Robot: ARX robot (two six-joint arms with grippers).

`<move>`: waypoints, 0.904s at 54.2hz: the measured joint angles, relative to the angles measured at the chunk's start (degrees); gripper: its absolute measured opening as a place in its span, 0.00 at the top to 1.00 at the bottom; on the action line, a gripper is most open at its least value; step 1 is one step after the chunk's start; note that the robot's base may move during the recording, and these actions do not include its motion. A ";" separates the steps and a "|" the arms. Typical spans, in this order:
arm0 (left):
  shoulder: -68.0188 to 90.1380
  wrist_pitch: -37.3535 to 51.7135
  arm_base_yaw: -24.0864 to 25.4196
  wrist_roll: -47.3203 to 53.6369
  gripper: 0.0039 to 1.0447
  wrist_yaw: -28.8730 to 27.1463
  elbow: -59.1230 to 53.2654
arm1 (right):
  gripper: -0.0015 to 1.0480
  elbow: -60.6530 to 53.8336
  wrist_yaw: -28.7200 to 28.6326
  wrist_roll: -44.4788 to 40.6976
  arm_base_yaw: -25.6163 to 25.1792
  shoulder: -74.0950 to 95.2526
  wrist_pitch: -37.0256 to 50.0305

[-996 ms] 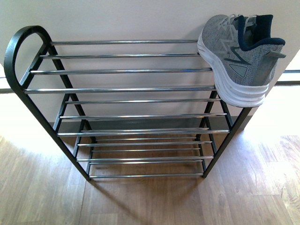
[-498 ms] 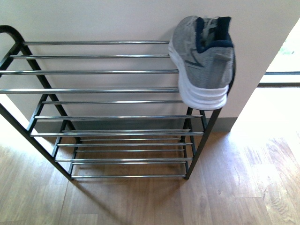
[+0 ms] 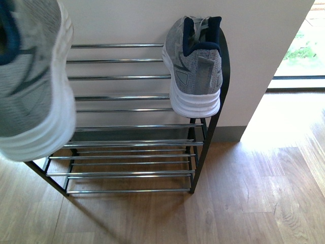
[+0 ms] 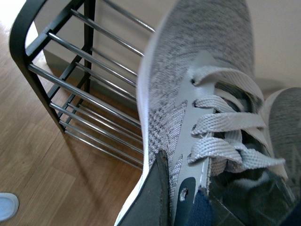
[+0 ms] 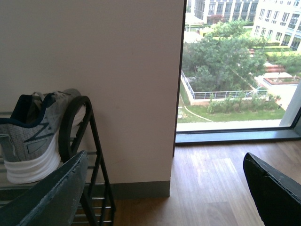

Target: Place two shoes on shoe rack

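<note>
One grey knit sneaker (image 3: 195, 63) rests on the top chrome bars at the right end of the shoe rack (image 3: 122, 96), heel toward me; the right wrist view shows this sneaker (image 5: 33, 136) beside the rack's black end frame (image 5: 91, 160). A second grey knit sneaker (image 3: 35, 81) hangs large at the left of the front view, in front of the rack. My left gripper (image 4: 188, 202) is shut on that sneaker (image 4: 188, 94) at its collar, below the laces. My right gripper (image 5: 164, 188) is open, with only floor between its fingers. No arm shows in the front view.
The rack stands against a pale wall (image 3: 152, 20) on wood flooring (image 3: 244, 203). Right of the wall corner a floor-level window (image 5: 235, 66) looks onto trees and buildings. A pale blue shoe tip (image 4: 7, 207) lies on the floor at the edge of the left wrist view.
The front view has swung to the right, so the rack and the placed sneaker sit further left in the picture. The held sneaker has come into view at the left.
</note>
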 joint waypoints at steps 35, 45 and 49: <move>35.17 0.09 -5.84 0.98 0.99 3.54 28.63 | 0.09 0.00 0.02 0.02 0.00 0.00 0.00; 41.38 -1.60 -6.73 1.31 0.99 3.76 34.69 | 0.09 0.00 0.02 0.00 0.00 0.00 0.00; 42.49 -3.32 -7.13 1.53 0.99 4.74 36.44 | 0.09 0.00 0.02 0.02 0.00 0.00 0.00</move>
